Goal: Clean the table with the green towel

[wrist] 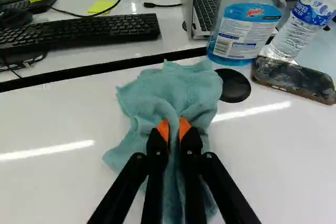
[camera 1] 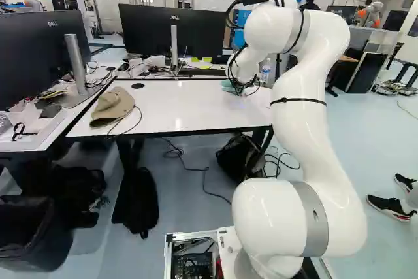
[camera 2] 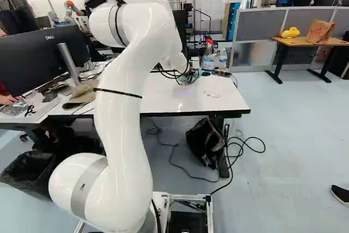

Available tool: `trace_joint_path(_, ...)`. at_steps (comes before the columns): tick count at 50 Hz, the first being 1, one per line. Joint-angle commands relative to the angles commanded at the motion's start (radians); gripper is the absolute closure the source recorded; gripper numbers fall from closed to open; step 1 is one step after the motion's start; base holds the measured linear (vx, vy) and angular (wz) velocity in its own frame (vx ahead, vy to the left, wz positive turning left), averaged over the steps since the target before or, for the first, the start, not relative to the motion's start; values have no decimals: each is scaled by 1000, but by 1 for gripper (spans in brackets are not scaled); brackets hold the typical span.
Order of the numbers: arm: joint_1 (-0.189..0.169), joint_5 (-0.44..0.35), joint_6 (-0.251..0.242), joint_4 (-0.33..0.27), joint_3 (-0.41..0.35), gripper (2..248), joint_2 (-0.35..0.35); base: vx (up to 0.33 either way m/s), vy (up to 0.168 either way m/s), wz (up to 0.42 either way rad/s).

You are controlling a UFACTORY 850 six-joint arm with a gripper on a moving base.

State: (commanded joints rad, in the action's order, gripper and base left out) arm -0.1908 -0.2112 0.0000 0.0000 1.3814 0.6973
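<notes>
We find the green towel [wrist: 173, 87] lying bunched on the white desk [camera 1: 176, 106], beneath and ahead of the gripper [camera 1: 242, 85]. Its jaws are clamped on a raised fold of the towel, the orange pads [wrist: 163, 128] pressing from both sides, while loose folds spread around them. We note a round black disc [wrist: 234, 86] just beside the towel, near a bottle of blue liquid [wrist: 241, 32]. In the left base view, a tan cap [camera 1: 113, 104] lies well apart.
</notes>
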Motion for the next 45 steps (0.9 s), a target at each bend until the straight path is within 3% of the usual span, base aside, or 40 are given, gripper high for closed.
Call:
trace_joint_path(12, -6, 0, 0, 0, -69, 208, -50, 0, 0, 0)
trace_joint_path(27, -6, 0, 0, 0, -79, 208, -69, 0, 0, 0)
trace_joint_path(45, -9, 0, 0, 0, -182, 208, -177, 0, 0, 0)
